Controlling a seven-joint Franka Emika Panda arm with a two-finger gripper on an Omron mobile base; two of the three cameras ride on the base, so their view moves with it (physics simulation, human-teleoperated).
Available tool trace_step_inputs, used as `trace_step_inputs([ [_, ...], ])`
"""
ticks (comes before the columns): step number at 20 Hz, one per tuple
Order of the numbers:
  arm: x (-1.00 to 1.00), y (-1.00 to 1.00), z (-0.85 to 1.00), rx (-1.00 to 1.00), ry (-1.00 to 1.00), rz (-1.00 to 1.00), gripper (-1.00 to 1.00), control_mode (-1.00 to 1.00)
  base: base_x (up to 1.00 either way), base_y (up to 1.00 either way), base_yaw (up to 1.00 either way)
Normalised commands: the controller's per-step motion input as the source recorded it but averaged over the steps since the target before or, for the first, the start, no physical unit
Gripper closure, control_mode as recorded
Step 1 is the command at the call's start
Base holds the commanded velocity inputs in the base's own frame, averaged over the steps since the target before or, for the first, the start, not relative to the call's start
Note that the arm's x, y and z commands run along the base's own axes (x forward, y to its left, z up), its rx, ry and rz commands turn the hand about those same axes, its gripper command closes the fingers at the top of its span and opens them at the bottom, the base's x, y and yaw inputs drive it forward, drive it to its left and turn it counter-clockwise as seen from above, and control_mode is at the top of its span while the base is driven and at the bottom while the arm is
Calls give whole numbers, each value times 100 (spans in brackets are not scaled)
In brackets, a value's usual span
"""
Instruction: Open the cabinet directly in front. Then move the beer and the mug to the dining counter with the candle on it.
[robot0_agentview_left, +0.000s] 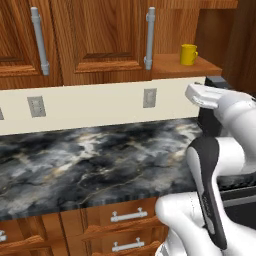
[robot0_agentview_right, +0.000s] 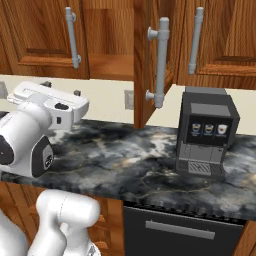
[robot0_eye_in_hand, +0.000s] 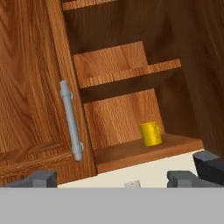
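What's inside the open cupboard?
A yellow mug stands on the bottom shelf of the cupboard. The shelf above it looks bare. The shut door on the left hides whatever is behind it, so I cannot tell if a bottle is there.

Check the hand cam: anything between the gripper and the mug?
Nothing visible. The cabinet is open on that side, and the yellow mug stands alone on the bottom shelf, to the right of the closed door. The gripper is open and below shelf level, with a clear line to it.
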Motion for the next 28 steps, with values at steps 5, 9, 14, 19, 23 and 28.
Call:
trace_step_inputs([
  [5,-4,100,60,-9,-23,34,-100,-100,0,0,0],
  [9,-3,16,14,-1,-8,2,-100,-100,0,0,0],
  [14,37,9,13,0,2,-5,-100,-100,0,0,0],
  [19,74,3,25,0,4,-11,-100,-100,0,0,0],
  [23,76,0,28,0,3,-3,-100,-100,0,0,0],
  [28,67,0,13,0,10,0,-100,-100,0,0,0],
])
